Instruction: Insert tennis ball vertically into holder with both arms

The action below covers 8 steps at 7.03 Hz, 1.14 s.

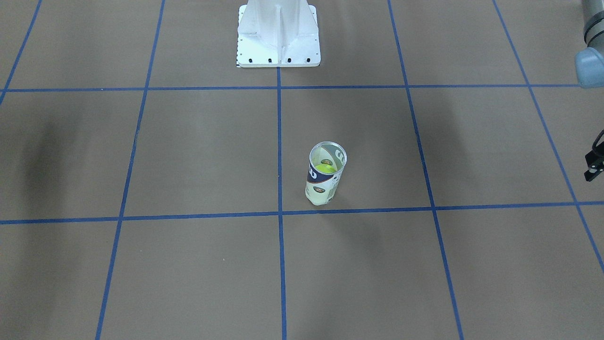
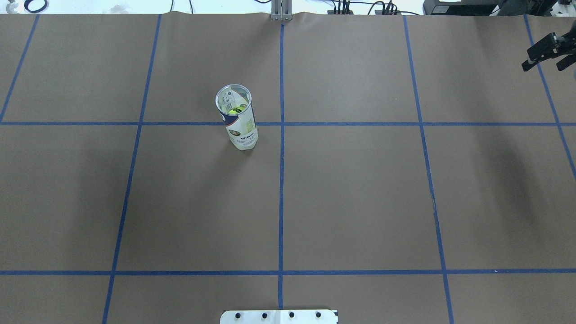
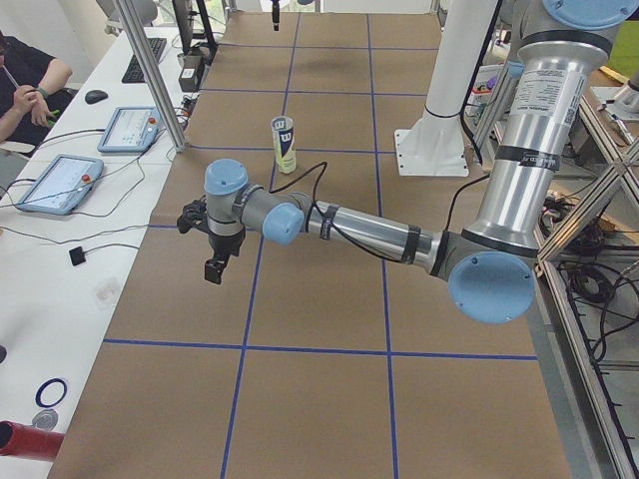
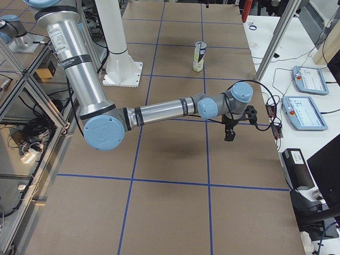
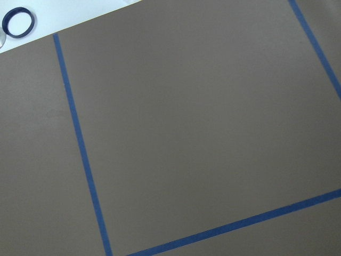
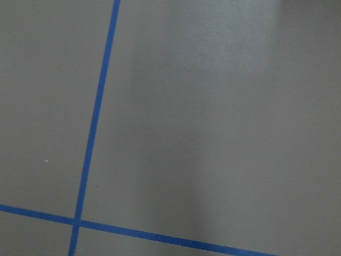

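I read a white "W" on the holder's point(image 3: 285, 145) navy label, upper centre; right gripper point(image 2: 541, 67) gapes empty; left gripper point(image 3: 213, 271), open and empty too.

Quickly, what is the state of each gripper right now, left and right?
Left gripper: open, holding nothing.
Right gripper: open, holding nothing.

Brown table point(image 2: 360, 202) gridded with blue tape point(image 2: 281, 180), white bench point(image 3: 40, 299) alongside.

Bright, even light; soft blurred shadows fall across the table point(image 2: 360, 202).
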Tool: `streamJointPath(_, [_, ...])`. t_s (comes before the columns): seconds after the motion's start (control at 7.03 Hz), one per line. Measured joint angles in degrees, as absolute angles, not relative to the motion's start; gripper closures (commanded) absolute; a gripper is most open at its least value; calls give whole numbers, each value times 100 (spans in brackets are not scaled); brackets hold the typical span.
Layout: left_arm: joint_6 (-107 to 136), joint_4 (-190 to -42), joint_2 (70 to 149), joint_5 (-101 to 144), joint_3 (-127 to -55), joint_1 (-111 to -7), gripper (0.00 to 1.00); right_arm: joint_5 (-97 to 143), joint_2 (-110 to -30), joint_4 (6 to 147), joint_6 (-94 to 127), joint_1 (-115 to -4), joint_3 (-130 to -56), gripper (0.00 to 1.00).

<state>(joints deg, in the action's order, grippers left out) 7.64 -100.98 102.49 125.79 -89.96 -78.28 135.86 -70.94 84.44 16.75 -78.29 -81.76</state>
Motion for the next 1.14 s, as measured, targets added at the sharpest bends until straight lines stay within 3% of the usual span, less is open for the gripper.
streamJointPath(1.14, [-456, -9380, 10297, 13453, -8284, -8520, 0, 13405, -8168, 7840, 1289, -8461, -8282, 0])
